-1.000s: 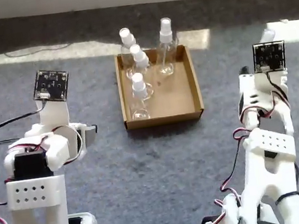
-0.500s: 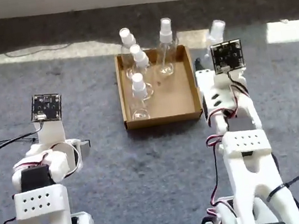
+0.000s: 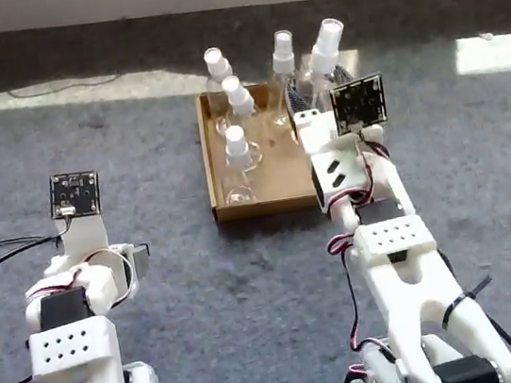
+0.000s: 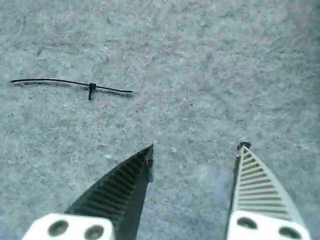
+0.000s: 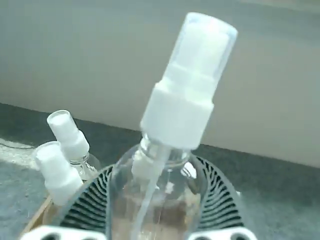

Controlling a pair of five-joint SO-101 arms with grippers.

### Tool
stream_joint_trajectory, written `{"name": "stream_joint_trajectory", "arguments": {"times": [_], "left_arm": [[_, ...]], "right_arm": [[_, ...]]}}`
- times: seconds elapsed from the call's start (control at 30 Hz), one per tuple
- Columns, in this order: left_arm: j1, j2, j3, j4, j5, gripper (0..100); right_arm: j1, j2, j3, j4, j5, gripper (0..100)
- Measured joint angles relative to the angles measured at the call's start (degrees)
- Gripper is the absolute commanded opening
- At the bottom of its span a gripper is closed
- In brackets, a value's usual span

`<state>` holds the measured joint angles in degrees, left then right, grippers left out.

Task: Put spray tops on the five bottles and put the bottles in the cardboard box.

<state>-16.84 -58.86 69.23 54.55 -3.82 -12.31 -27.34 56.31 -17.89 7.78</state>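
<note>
The cardboard box (image 3: 281, 205) lies on the grey carpet in the middle of the high view. Several clear bottles with white spray tops stand in it: three (image 3: 239, 159) along its left side and one (image 3: 285, 78) at the back. My right gripper (image 3: 319, 87) hangs over the box's back right part, shut on a fifth capped bottle (image 3: 323, 51) that is tilted slightly. In the right wrist view that bottle (image 5: 170, 150) sits between the ribbed fingers (image 5: 90, 205), with two boxed bottle tops (image 5: 67, 135) behind. My left gripper (image 4: 195, 146) is open and holds nothing, low over bare carpet, far left of the box (image 3: 136, 258).
A black zip tie (image 4: 75, 85) lies on the carpet ahead of the left gripper. A sunlit strip (image 3: 51, 94) crosses the carpet behind the box, with a wall beyond it. Open carpet surrounds the box in front and to both sides.
The right arm has swung left with the bottle, from beyond the box's right side to over its back right part. The left arm has drawn back a little.
</note>
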Motion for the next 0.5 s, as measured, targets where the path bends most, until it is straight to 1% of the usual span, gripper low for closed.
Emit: {"name": "stream_joint_trajectory", "arguments": {"times": [0.5], "left_arm": [[0.0,0.0,0.0,0.0,0.0,25]], "right_arm": [[0.0,17.93,0.0,-14.42,-0.35,0.4]]}}
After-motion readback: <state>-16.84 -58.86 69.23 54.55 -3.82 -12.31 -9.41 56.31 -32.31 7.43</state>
